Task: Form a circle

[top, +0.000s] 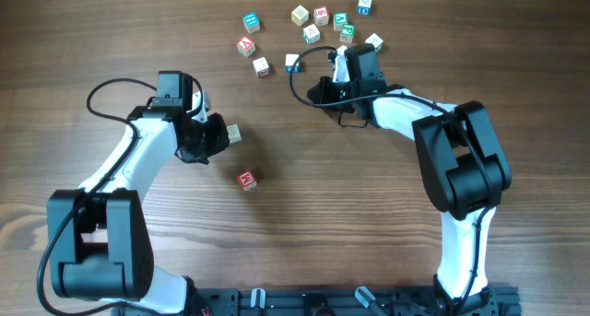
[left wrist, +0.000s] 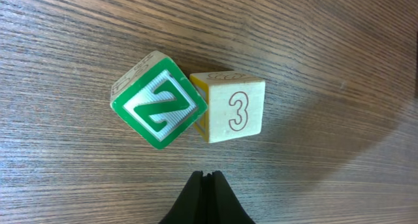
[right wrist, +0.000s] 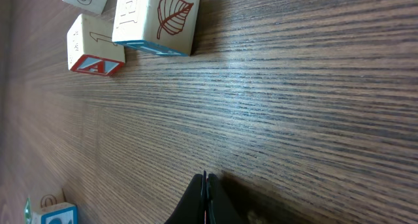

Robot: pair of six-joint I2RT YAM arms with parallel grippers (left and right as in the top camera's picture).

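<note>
Nudging seems the way here; left fingers and right fingers are both pinched shut, empty. Push Z block off 3 block gently, square-on, so neither spins.

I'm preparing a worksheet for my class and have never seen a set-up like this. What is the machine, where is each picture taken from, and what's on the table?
Two white robot arms sit at a wooden table. One picture looks down from above; the other two come from cameras on each wrist. Lettered toy blocks lie scattered; a green Z block touches a 3 block. The left claw and right claw are shut, holding nothing.
</note>
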